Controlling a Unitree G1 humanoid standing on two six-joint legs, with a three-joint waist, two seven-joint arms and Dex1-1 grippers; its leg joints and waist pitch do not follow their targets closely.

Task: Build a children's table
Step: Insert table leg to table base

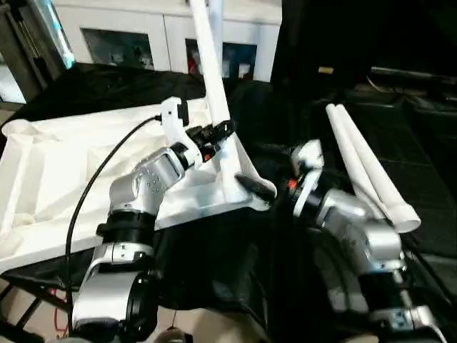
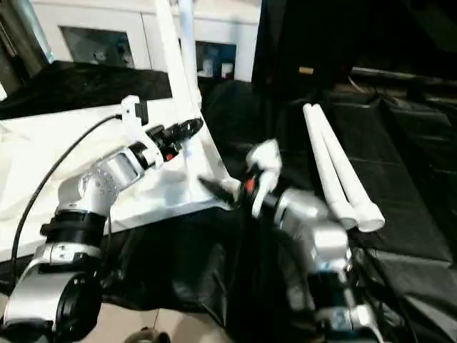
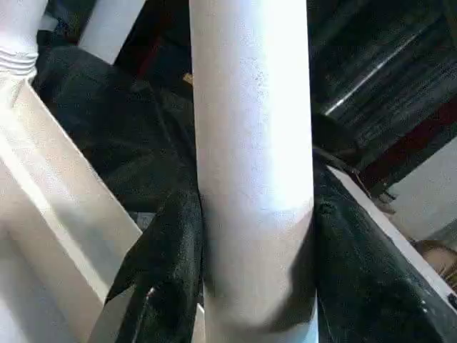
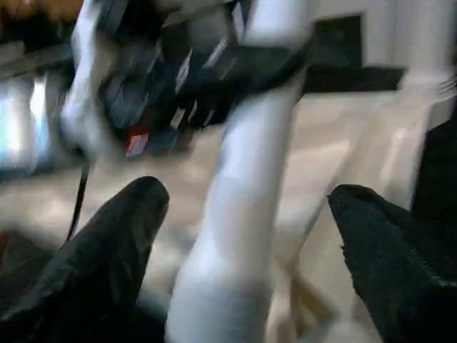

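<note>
The children's table top [image 1: 64, 171] lies upside down on black cloth, ribbed underside up. One white leg [image 1: 214, 78] stands upright in its near right corner socket. My left gripper [image 1: 223, 131] is shut on that leg a little above the socket. In the left wrist view both black fingers [image 3: 171, 264] press against the tube [image 3: 250, 157]. My right gripper [image 1: 260, 189] is low at the same corner, open. Its fingers [image 4: 121, 229] stand wide on either side of the leg's base [image 4: 235, 214] without touching it. A second upright leg [image 2: 187, 28] shows behind the first.
Two loose white legs [image 1: 368, 168] lie side by side on the black cloth to the right of my right arm. A white cabinet with glass fronts [image 1: 143, 36] stands behind the table. A black cable [image 1: 93, 186] runs along my left arm.
</note>
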